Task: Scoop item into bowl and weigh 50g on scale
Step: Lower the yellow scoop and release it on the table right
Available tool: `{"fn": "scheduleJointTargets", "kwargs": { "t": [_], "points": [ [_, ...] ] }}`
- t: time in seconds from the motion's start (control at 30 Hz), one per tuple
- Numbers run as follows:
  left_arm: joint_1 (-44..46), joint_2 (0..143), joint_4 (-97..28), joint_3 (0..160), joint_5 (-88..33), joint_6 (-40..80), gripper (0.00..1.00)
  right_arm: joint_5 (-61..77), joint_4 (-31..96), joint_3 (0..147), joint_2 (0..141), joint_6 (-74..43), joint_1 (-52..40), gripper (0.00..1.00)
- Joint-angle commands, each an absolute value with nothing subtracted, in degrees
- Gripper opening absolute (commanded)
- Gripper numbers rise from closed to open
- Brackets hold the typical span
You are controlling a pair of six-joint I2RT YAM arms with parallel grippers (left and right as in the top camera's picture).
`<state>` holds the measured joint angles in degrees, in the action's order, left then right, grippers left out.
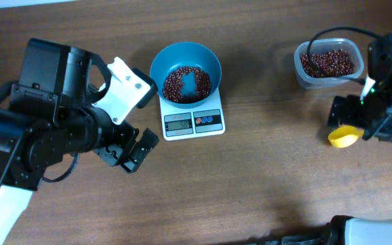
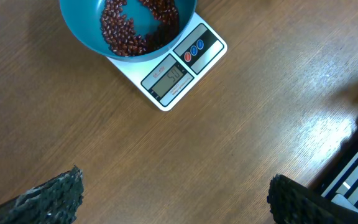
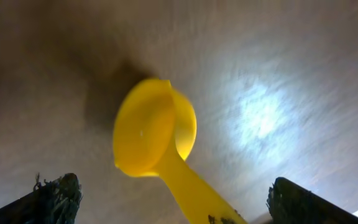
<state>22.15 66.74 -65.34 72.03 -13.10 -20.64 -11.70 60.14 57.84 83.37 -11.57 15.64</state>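
Note:
The teal bowl [image 1: 156,64] stands on the white scale [image 1: 192,122] and holds dark red-brown beans [image 1: 182,85]. It also shows in the left wrist view [image 2: 79,31], with the scale [image 2: 179,74] in front of it. The display's digits look like 50. My left gripper [image 1: 131,153] [image 2: 176,186] is open and empty over bare table, left of and in front of the scale. My right gripper [image 1: 359,126] [image 3: 176,193] is open. A yellow scoop [image 1: 343,136] [image 3: 151,134] lies empty between its spread fingers, and neither finger touches it.
A clear rounded-square tub [image 1: 300,75] with more beans [image 1: 329,63] stands at the back right, just behind the right arm. A black cable curves over it. The left arm's bulk fills the left side of the table.

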Motion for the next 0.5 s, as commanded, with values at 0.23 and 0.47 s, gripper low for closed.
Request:
{"fn": "scheduleJointTargets", "kwargs": {
  "t": [0.23, 0.47],
  "points": [
    [22.35, 65.98, -65.25, 73.01, -13.74, -21.52, 0.99, -22.85, 57.8, 59.9, 83.94, -8.01, 13.78, 0.99],
    [22.35, 65.98, -65.25, 73.01, -13.74, -21.52, 0.99, 1.74, 50.61, 60.36, 83.94, -5.98, 13.78, 0.99]
  ]
}}
